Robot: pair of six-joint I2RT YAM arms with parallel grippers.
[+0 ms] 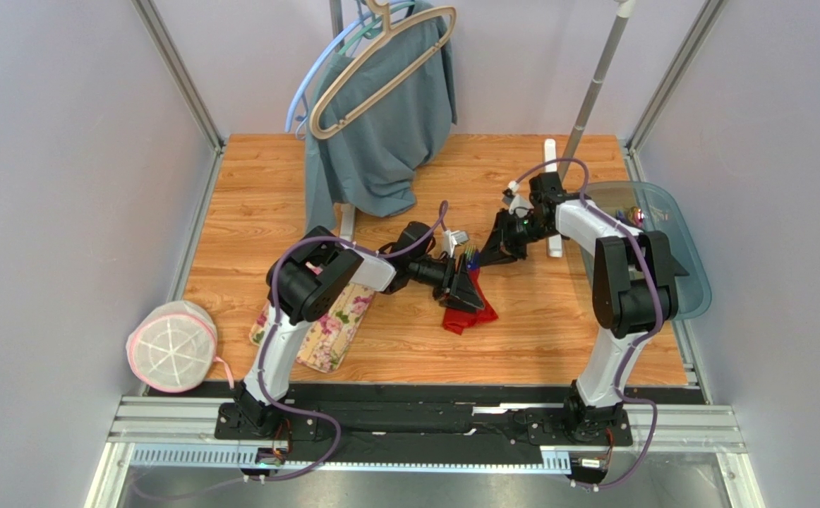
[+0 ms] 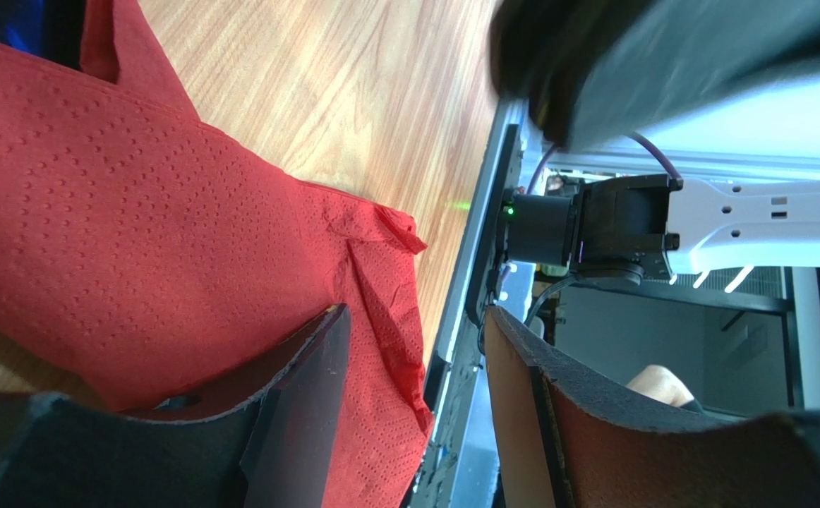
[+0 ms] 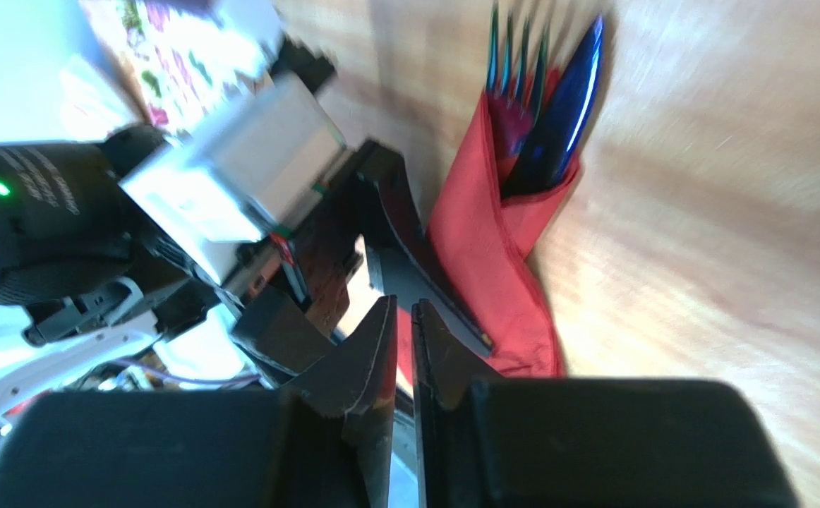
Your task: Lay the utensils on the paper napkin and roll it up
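The red paper napkin (image 1: 472,304) lies crumpled at mid-table, folded into a pouch around the utensils. In the right wrist view, green fork tines (image 3: 515,53) and a blue piece (image 3: 568,101) stick out of the top of the napkin (image 3: 488,249). My left gripper (image 1: 463,282) is open, with one finger (image 2: 303,376) resting over the napkin (image 2: 117,212) and the sheet's edge lying in the gap. My right gripper (image 1: 492,254) hovers just right of the utensil tips (image 1: 470,255). Its jaws (image 3: 404,323) are shut with nothing between them.
A cream floral mat (image 1: 332,318) lies under the left arm. A grey-green garment (image 1: 382,116) on a beige hanger (image 1: 382,64) hangs at the back. A teal tray (image 1: 679,228) stands at the right. A pink-rimmed round cap (image 1: 173,345) sits at the left. A white pole (image 1: 595,85) leans at the back.
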